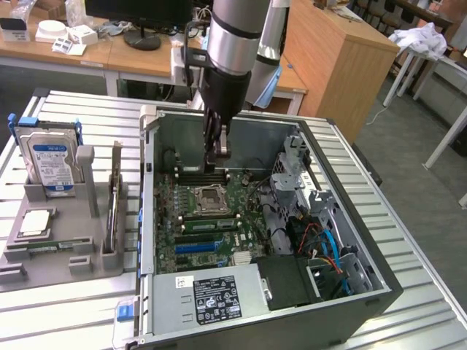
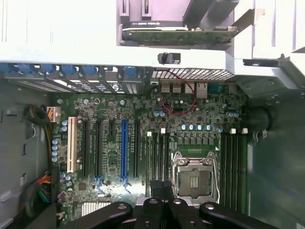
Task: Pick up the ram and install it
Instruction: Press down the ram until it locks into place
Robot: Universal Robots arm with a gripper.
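green motherboard (image 2: 143,143), blue slot (image 2: 124,150), silver-blue hard drive (image 1: 49,162)

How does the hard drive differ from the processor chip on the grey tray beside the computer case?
The hard drive stands upright in a slot, while the processor chip lies flat. The hard drive carries a blue label; the processor chip has a plain silver top. The hard drive looks clearly larger than the square processor chip. Both sit on the grey tray, outside the computer case.

A robotics lab or workshop in an office-like room: an open computer case (image 1: 255,233) sits on a slatted metal workbench (image 1: 430,292) beside a grey parts fixture (image 1: 66,240), with wooden desks (image 1: 139,58), a monitor stand (image 1: 142,38) and grey carpet behind.
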